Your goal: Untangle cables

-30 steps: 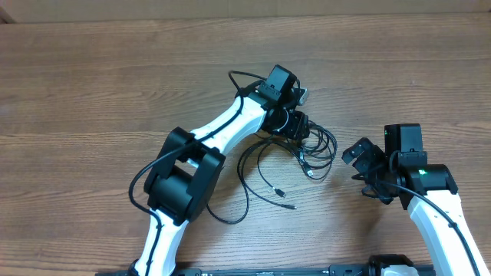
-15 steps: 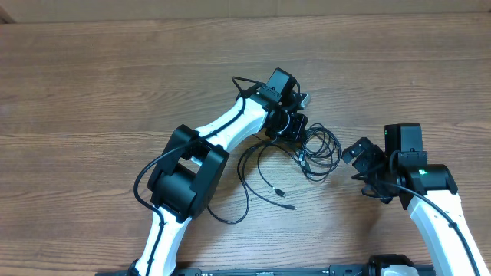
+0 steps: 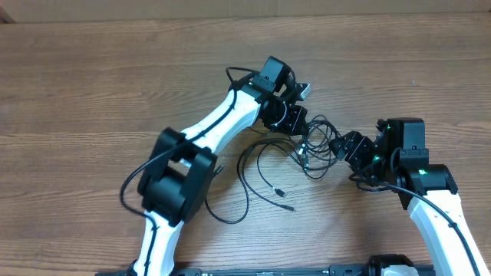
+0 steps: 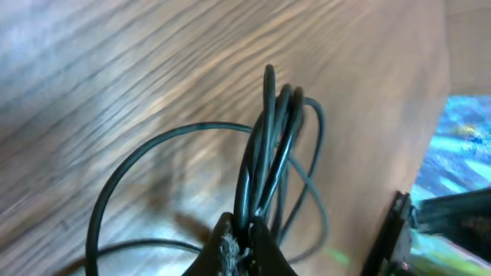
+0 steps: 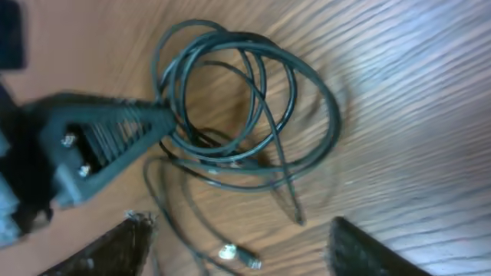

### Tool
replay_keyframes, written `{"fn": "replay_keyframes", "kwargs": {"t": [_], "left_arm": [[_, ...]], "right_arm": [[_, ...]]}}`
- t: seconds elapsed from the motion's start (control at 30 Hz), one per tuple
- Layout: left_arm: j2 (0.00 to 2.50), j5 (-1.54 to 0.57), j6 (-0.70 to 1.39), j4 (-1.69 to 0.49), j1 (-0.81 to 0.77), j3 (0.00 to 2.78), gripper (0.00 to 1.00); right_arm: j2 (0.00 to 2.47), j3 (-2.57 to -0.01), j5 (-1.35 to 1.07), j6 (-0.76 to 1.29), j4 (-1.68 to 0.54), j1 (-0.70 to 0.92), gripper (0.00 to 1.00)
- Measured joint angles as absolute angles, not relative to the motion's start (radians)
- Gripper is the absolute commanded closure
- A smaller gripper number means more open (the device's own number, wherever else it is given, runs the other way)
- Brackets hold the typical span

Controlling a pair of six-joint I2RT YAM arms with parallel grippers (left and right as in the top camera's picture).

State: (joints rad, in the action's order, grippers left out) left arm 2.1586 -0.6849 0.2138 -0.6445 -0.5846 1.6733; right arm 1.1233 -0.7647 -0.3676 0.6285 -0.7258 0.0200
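Between left gripper [image 3: 301, 131] and right gripper [image 3: 344, 147]: one bunch of cables [image 3: 317, 146].

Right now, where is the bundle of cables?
Overhead view: the cables lie just right of centre on the table, their coil pinched in the left gripper, with the open right gripper close on their right.
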Motion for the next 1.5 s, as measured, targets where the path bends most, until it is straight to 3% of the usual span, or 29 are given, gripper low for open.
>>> {"fn": "replay_keyframes", "kwargs": {"t": [0.07, 0.13, 0.7, 0.93, 1.5], "left_arm": [[2.110, -0.684, 0.195, -0.653, -0.589, 1.674, 0.96], [2.057, -0.685, 0.178, -0.662, -0.594, 1.676, 0.96], [1.973, -0.688, 0.119, -0.752, -0.638, 1.684, 0.96], [1.973, -0.714, 0.107, -0.761, -0.638, 1.684, 0.96], [1.973, -0.807, 0.077, -0.797, -0.636, 1.684, 0.96]], "right_arm": [[1.123, -0.765, -0.402, 0.632, -0.701, 0.020, 0.56], [1.123, -0.765, -0.430, 0.648, -0.683, 0.020, 0.60], [1.123, -0.765, -0.546, 0.733, -0.539, 0.020, 0.55], [1.123, -0.765, -0.542, 0.741, -0.514, 0.020, 0.80], [1.123, -0.765, -0.515, 0.759, -0.464, 0.020, 0.81]]}}
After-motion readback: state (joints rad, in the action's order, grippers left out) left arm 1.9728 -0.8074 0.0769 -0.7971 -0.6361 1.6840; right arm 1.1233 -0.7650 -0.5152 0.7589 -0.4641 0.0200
